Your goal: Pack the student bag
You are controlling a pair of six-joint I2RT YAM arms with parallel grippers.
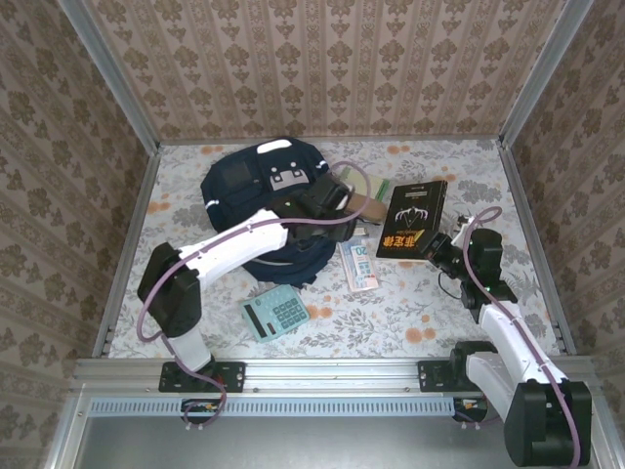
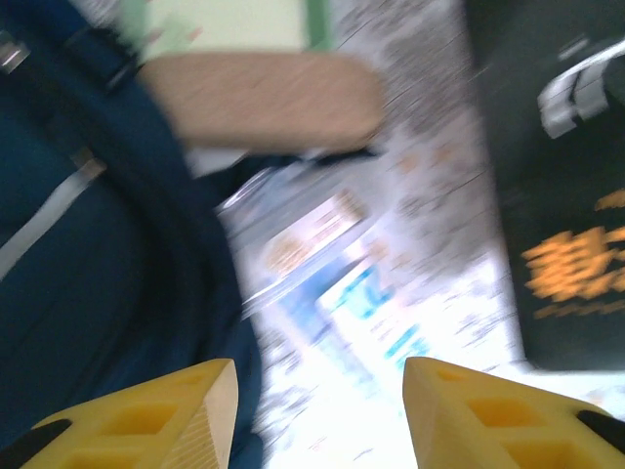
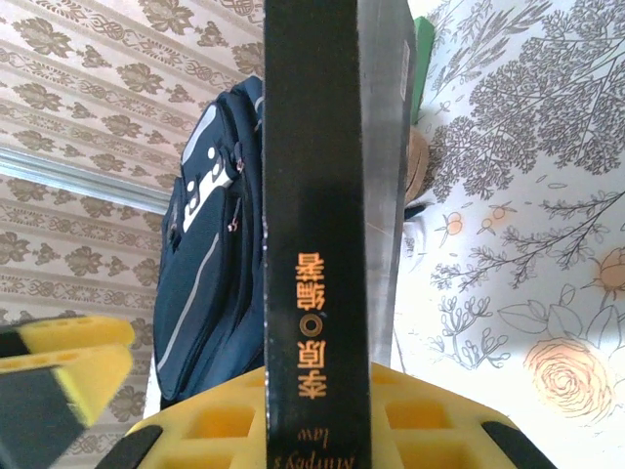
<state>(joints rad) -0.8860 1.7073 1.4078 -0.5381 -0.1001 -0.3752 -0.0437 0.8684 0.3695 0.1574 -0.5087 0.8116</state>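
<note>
Bag point(image 1: 244, 184) lies at the far left of the table point(image 1: 469, 322), with my left arm reaching across it. Left gripper point(image 2: 317, 415) hangs beside its right edge above a blurred packet point(image 2: 312, 244), fingers apart, nothing between them. Right gripper point(image 1: 439, 250) sits at the near corner of the black book point(image 1: 413, 217). Its spine sits between the two yellow fingers point(image 3: 439, 420), and I cannot tell whether it is clamped.
</note>
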